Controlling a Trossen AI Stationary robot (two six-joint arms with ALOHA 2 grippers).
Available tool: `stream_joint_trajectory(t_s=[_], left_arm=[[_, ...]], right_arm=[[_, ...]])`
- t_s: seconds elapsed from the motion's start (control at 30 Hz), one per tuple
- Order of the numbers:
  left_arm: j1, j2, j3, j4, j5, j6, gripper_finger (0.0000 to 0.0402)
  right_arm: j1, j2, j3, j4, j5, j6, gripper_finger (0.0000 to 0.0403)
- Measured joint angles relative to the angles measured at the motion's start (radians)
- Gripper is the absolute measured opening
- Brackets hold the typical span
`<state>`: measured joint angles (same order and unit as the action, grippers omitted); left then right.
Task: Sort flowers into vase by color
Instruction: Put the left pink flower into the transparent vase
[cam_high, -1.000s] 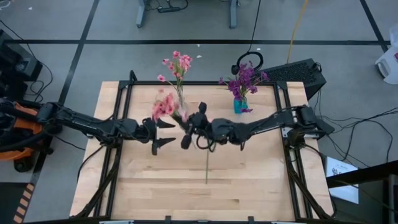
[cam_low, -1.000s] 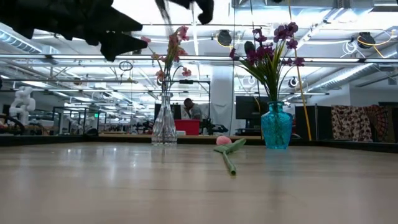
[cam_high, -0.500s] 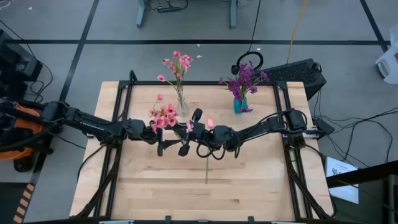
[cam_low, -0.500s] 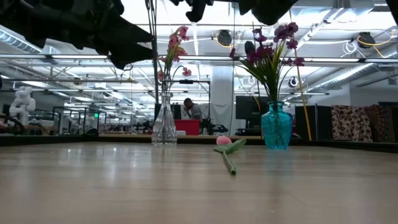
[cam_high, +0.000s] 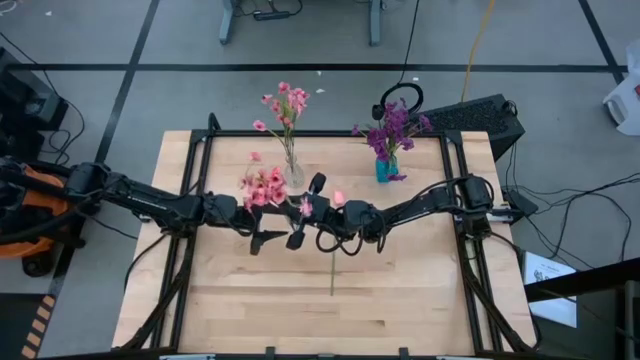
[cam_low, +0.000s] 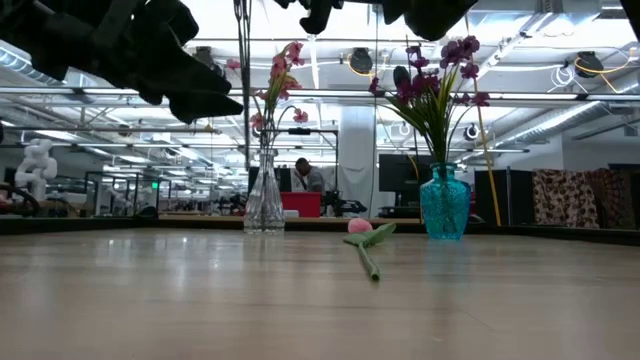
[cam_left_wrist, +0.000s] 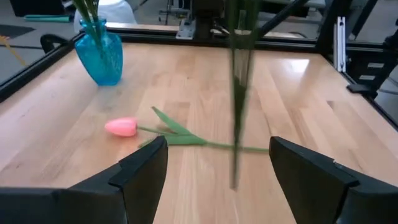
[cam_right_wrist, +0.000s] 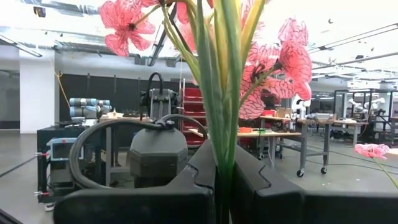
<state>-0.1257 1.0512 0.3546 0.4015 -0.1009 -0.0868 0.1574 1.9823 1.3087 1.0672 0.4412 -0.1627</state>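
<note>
Right gripper (cam_right_wrist: 224, 180) clamped on the green stem of a pink-blossomed spray (cam_right_wrist: 261, 56), its stem hanging between the wide-open fingers of the left gripper (cam_left_wrist: 217, 171); a firm, centred handover grip seems advisable.

Both arms raised mid-table, left tool (cam_high: 268, 228) spread wide, right tool (cam_high: 304, 212) clamped tight

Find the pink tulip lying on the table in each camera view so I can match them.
High view: pink tulip, mid-table, beside the right arm.
Low view, centre, left of the blue vase.
Left wrist view.
Right wrist view: not in it.
Shared landmark: blue vase.
</note>
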Motion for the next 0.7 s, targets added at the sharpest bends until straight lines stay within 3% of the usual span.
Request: stream_joint_trajectory(t_s=[0.23,0.43,0.7], left_arm=[[0.0,0.0,0.0,0.074,0.008,-0.008,0.0286],[-0.006,0.022,0.0,0.17,0.102,-0.012,0.0286],[-0.008,0.072,0.0,0.214,0.1,-0.013,0.0281]], right_arm=[[0.0,0.0,0.0,0.018,0.0,0.0,0.0011],[-0.001,0.0,0.0,0.033,-0.001,-0.027,0.0011],[-0.001,0.0,0.0,0.036,-0.001,-0.037,0.0011]])
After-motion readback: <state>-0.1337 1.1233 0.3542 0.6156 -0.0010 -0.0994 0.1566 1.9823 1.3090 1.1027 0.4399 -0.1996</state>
